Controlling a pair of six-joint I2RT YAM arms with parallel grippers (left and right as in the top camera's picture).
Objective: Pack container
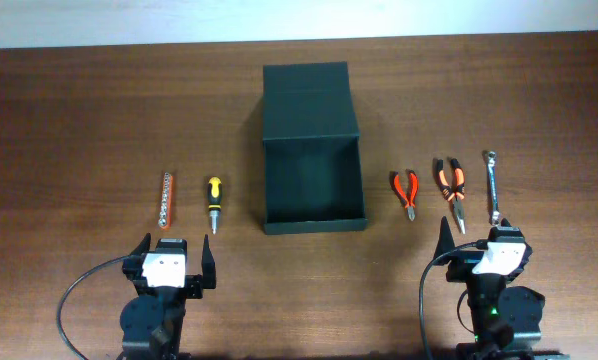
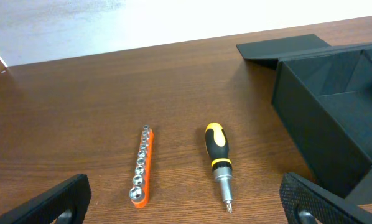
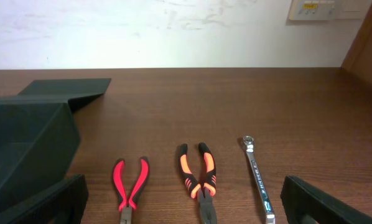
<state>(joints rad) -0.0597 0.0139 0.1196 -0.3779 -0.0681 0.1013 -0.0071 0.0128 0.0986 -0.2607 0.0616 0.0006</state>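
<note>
The dark green-black container (image 1: pixel 311 180) stands open at the table's middle, its flap lid (image 1: pixel 307 100) lying back; it also shows in the left wrist view (image 2: pixel 335 106) and the right wrist view (image 3: pixel 24 143). Left of it lie an orange socket rail (image 1: pixel 166 198) (image 2: pixel 141 167) and a yellow-black screwdriver (image 1: pixel 213 203) (image 2: pixel 219 162). Right of it lie red pliers (image 1: pixel 406 193) (image 3: pixel 130 186), orange-black pliers (image 1: pixel 451 190) (image 3: pixel 198 180) and a silver wrench (image 1: pixel 493 186) (image 3: pixel 259 177). My left gripper (image 1: pixel 174 262) (image 2: pixel 186 208) is open and empty near the front edge. My right gripper (image 1: pixel 479 250) (image 3: pixel 183 208) is open and empty.
The brown wooden table (image 1: pixel 79 120) meets a white wall (image 3: pixel 173 31) at the back. Both arm bases and cables sit at the front edge.
</note>
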